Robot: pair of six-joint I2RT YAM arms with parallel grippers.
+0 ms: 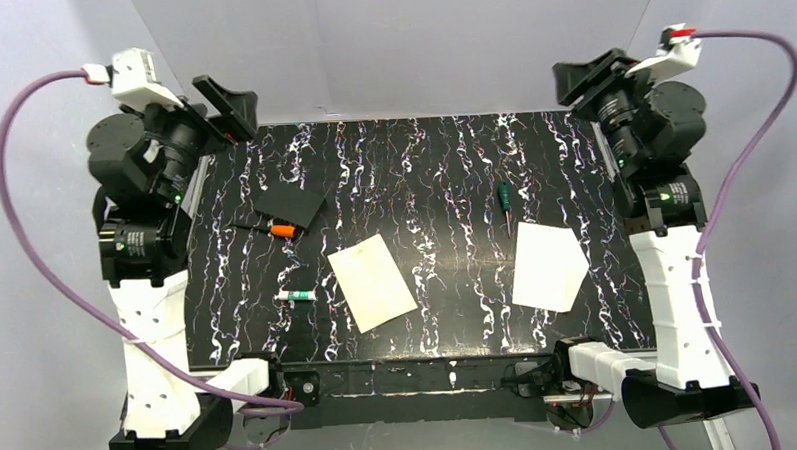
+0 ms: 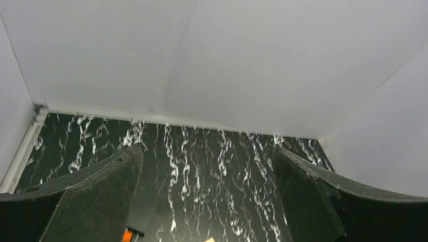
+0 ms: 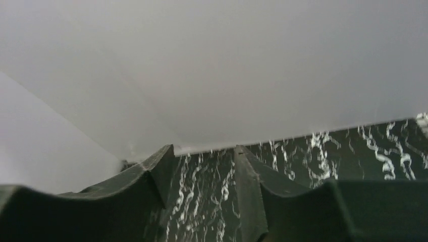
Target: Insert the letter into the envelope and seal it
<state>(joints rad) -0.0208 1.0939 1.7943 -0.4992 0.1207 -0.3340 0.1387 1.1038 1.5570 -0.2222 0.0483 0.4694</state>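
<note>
The cream letter (image 1: 371, 282) lies flat at the table's front middle. The white envelope (image 1: 548, 266) lies flat to its right, apart from it. My left gripper (image 1: 227, 105) is raised at the back left, far from both. In the left wrist view it (image 2: 207, 154) is open and empty, its fingers (image 2: 101, 191) wide apart over the dark marbled table. My right gripper (image 1: 595, 78) is raised at the back right. In the right wrist view it (image 3: 202, 151) is open by a narrower gap and empty. The left wrist view shows a corner of the letter.
A black square card (image 1: 290, 205) lies at the left with an orange-handled screwdriver (image 1: 283, 230) beside it. A small green-and-white tube (image 1: 299, 295) lies left of the letter. A dark green screwdriver (image 1: 506, 199) lies behind the envelope. White walls enclose the table (image 1: 423, 174).
</note>
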